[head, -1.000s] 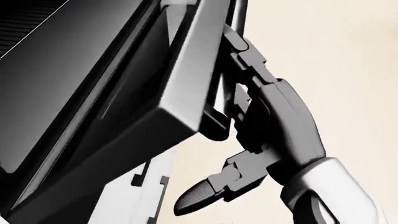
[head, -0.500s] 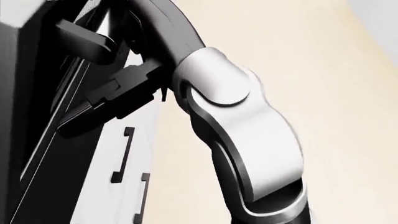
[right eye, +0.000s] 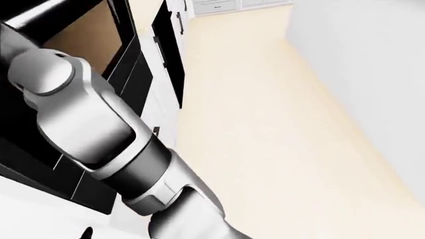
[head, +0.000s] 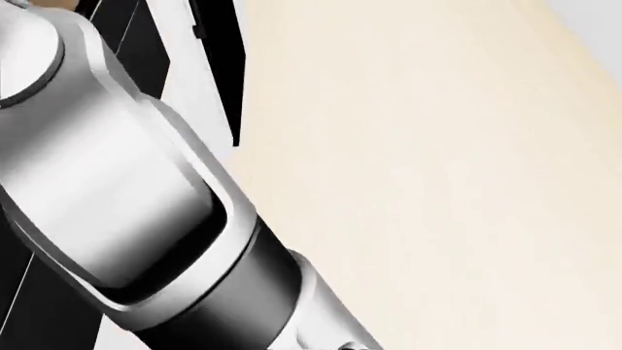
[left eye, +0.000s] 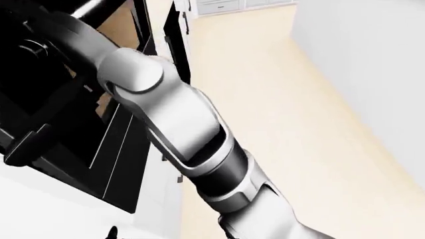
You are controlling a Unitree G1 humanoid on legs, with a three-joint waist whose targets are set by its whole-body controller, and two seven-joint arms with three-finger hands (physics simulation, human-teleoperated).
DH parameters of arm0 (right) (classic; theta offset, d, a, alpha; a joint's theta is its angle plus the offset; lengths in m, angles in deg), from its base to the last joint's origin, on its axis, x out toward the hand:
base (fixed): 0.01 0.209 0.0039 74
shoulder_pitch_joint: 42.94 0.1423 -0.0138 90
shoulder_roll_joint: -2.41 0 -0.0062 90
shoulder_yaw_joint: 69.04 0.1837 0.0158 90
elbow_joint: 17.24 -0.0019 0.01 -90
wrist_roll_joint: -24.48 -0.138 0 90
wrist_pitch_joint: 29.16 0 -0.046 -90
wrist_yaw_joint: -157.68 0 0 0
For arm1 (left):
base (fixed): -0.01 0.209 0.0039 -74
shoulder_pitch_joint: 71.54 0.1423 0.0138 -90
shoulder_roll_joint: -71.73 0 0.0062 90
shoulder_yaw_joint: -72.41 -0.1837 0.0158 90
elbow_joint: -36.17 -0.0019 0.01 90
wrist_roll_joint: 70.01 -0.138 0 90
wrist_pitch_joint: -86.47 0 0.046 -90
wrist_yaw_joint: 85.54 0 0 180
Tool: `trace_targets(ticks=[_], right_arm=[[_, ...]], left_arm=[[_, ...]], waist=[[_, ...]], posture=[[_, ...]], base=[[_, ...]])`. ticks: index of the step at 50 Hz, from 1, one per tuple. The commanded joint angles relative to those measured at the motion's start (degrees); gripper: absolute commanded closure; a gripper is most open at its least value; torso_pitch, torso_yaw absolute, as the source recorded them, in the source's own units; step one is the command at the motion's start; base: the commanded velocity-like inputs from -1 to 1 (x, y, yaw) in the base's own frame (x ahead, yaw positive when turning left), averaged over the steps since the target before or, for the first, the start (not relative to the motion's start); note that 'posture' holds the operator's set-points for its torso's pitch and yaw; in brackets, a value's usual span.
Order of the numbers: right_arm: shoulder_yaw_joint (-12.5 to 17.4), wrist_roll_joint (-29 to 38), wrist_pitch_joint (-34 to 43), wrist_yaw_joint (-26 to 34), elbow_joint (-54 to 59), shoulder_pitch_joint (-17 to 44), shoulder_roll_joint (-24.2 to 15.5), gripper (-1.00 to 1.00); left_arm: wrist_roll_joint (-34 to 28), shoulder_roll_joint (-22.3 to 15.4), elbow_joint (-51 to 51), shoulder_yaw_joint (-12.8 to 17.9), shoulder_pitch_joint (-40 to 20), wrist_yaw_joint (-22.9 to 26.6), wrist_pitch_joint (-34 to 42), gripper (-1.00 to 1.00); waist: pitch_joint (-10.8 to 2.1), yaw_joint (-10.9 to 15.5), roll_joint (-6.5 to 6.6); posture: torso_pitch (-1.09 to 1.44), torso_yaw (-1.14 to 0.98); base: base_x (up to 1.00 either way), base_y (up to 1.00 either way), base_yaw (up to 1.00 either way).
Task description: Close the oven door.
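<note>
Evidently swung upward since a second ago: black glass-fronted oven door (left eye: 123, 149), now near upright, nearly shut; grey-and-white right arm (left eye: 179, 129) extended toward it, fingers hidden, state indeterminable

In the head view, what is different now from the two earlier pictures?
The whole view has shifted, so the camera moved. The hand seen at the oven door's edge earlier is out of the head view; the robot's arm fills its left side. The oven door looks almost shut in the left-eye view. The beige floor and white cabinets stay as they were.
</note>
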Motion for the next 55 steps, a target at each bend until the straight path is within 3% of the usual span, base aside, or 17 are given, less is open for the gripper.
trace_targets(ticks=[1, 10, 17, 29, 37, 39, 40, 42, 43, 44, 48, 55], right_arm=[[-1.6, -2.2, -3.2, 2.5, -1.5, 3.0, 1.9, -1.0], [-1.9, -1.3, -4.5, 2.5, 2.5, 8.0, 6.9, -1.0], [-3.8, 2.4, -4.0, 2.6, 2.3, 8.4, 15.6, -1.0], [-5.1, 16.5, -4.7, 8.1, 1.4, 1.6, 27.8, -1.0], [-6.6, 33.9, -9.2, 16.2, 1.4, -10.6, 37.7, -1.0], [-9.5, 43.5, -13.1, 20.1, 2.4, -20.5, 43.2, -1.0], [-12.7, 51.4, -17.0, 22.9, 4.2, -30.1, 48.3, -1.0], [-24.1, 66.9, -27.7, 24.8, 15.1, -57.2, 60.0, -1.0], [-28.6, 69.2, -30.1, 23.8, 19.9, -65.0, 62.7, -1.0], [-31.5, 69.6, -31.0, 23.0, 22.2, -68.9, 63.6, -1.0], [-35.6, 68.6, -30.9, 22.1, 24.3, -72.5, 64.1, -1.0], [-37.8, 66.7, -30.0, 21.4, 24.9, -72.7, 63.8, -1.0]], left_arm=[[-0.6, -1.1, 2.6, -0.3, -2.2, 0.4, -0.2, -1.0], [-0.4, -1.3, 2.6, -0.2, -2.2, 0.7, -0.1, -1.0], [-0.2, -1.4, 2.6, 0.0, -2.2, 1.0, 0.0, -1.0], [0.1, -1.4, 2.6, 0.1, -2.1, 1.3, 0.0, -1.0], [0.2, -1.5, 2.6, 0.1, -2.0, 1.3, 0.0, -1.0], [0.3, -1.5, 2.6, 0.1, -2.0, 1.4, 0.0, -1.0], [0.3, -1.5, 2.6, 0.1, -2.0, 1.4, 0.0, -1.0], [0.3, -1.5, 2.6, 0.2, -2.0, 1.4, 0.0, -1.0], [0.4, -1.5, 2.6, 0.2, -2.0, 1.4, -0.1, -1.0], [0.4, -1.5, 2.6, 0.2, -2.0, 1.4, 0.0, -1.0], [0.4, -1.5, 2.6, 0.2, -2.0, 1.4, 0.0, -1.0], [0.4, -1.6, 2.5, 0.2, -2.0, 1.5, 0.1, -1.0]], waist=[[-1.35, -0.4, 0.08], [-1.47, 0.0, 0.68], [-1.6, -0.1, 1.58], [-1.47, -0.4, 3.26], [-1.12, -0.9, 4.3], [-0.81, -1.2, 4.52], [-0.6, -1.3, 4.73], [0.26, -1.6, 5.55], [0.61, -1.7, 6.16], [0.52, -1.7, 6.64], [0.27, -2.0, 7.4], [0.14, -2.1, 7.75]], posture=[[0.0, 0.0], [0.0, 0.0], [0.0, 0.0], [0.0, 0.0], [0.0, 0.0], [0.0, 0.0], [0.0, 0.0], [0.0, 0.0], [0.0, 0.0], [0.0, 0.0], [0.0, 0.0], [0.0, 0.0]], base=[[0.0, 0.0, 0.0], [0.0, 0.0, 0.0], [0.0, 0.0, 0.0], [0.0, 0.0, 0.0], [0.0, 0.0, 0.0], [0.0, 0.0, 0.0], [0.0, 0.0, 0.0], [0.0, 0.0, 0.0], [0.0, 0.0, 0.0], [0.0, 0.0, 0.0], [0.0, 0.0, 0.0], [0.0, 0.0, 0.0]])
